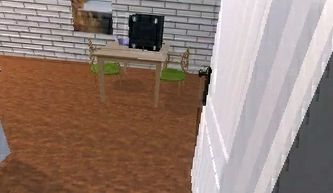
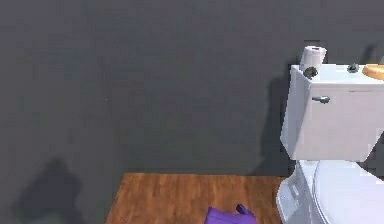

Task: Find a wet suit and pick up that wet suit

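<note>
**A:** Gripper state I cannot tell from these views, so plan the reach as though nothing is settled yet.

**B:** And the wet suit?

**A:** Possibly that crumpled purple thing (image 2: 226,215) on the wooden floor (image 2: 170,200), just beside the toilet (image 2: 325,120) at its base. Too little of it shows to be sure.

**B:** What could go wrong?

**A:** A low reach that near the toilet may knock the bowl. Limp cloth could also slip from the gripper. If the purple thing is not the suit, the grasp is wasted.

**B:** And the base?

**A:** A white door (image 1: 264,103) stands close ahead. Turning toward the toilet could clip it.
</note>
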